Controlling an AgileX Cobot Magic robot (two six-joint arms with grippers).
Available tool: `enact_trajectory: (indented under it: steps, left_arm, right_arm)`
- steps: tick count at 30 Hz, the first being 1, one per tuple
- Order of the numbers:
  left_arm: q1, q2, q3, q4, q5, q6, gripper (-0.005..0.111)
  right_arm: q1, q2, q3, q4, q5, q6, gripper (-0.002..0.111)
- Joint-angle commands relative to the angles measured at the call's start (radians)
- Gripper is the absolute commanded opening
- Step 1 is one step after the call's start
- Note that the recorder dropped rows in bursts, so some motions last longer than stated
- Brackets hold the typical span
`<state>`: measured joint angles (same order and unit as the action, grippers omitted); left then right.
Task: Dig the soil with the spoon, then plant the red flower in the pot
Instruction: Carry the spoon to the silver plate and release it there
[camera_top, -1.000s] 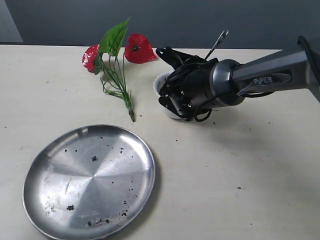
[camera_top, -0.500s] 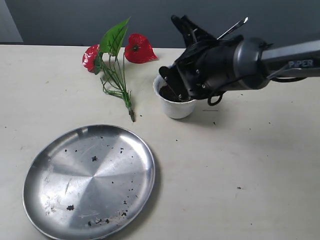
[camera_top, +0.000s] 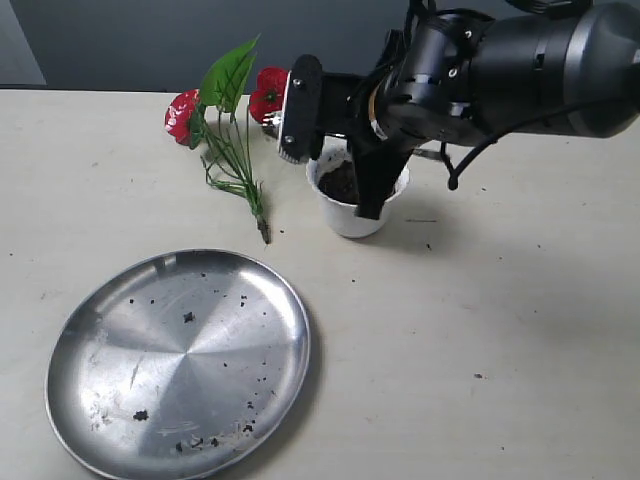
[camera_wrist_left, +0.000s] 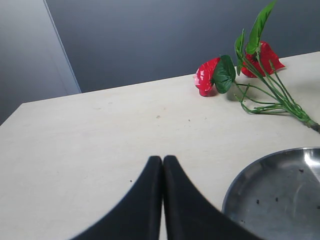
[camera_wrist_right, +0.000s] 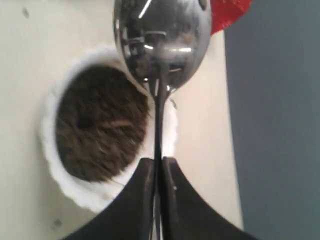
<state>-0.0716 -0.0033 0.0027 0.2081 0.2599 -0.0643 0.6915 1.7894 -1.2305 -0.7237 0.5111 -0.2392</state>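
The white pot (camera_top: 352, 212) stands at mid table, filled with dark soil (camera_top: 340, 183). My right gripper (camera_top: 373, 196) hangs just over it, shut on the thin handle of the silver spoon (camera_wrist_right: 162, 40). In the right wrist view the gripper (camera_wrist_right: 159, 161) sits at the pot's rim (camera_wrist_right: 65, 185). The shiny spoon bowl looks empty and hovers over the rim beside the soil (camera_wrist_right: 100, 125). The red flower (camera_top: 230, 125) lies on the table left of the pot. My left gripper (camera_wrist_left: 163, 159) is shut on nothing, above bare table beside the plate.
A large round steel plate (camera_top: 180, 360), speckled with soil crumbs, lies at the front left and also shows in the left wrist view (camera_wrist_left: 280, 195). Loose specks dot the table right of the pot (camera_top: 428, 243). A grey wall runs behind the table.
The right arm has risen and turned over the pot, uncovering the pot and soil. The spoon handle that stuck up is now hidden behind the arm. Flower, plate and pot stay put.
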Motion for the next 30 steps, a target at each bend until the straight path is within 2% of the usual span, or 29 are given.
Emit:
enact_trajectory:
  steps: [1,6,9,12,19,25,30]
  left_arm:
    - [-0.002,0.003,-0.003,-0.005,-0.007,-0.004,0.002]
    - [-0.002,0.003,-0.003,-0.005,-0.007,-0.004,0.002]
    - [-0.002,0.003,-0.003,-0.005,-0.007,-0.004,0.002]
    - [-0.002,0.003,-0.003,-0.005,-0.007,-0.004,0.002]
    - [-0.002,0.003,-0.003,-0.005,-0.007,-0.004,0.002]
    - [-0.002,0.003,-0.003,-0.005,-0.007,-0.004,0.002]
    - [-0.002,0.003,-0.003,-0.005,-0.007,-0.004,0.002]
  right_arm:
    - [-0.002,-0.01,-0.002,0.328,-0.078,-0.021,-0.001]
    - [0.017,-0.008,-0.002,0.724,0.007,-0.258,-0.001]
    - [0.065,-0.001,-0.002,0.936,0.053,-0.434,-0.001]
    - [0.126,0.002,-0.002,1.109,0.073,-0.515,-0.001]
    - [0.263,0.079,-0.002,1.169,0.103,-0.532,-0.001]
    - [0.276,0.195,-0.002,1.182,0.101,-0.53,-0.001]
    - [0.276,0.246,-0.002,1.218,-0.015,-0.53,-0.001]
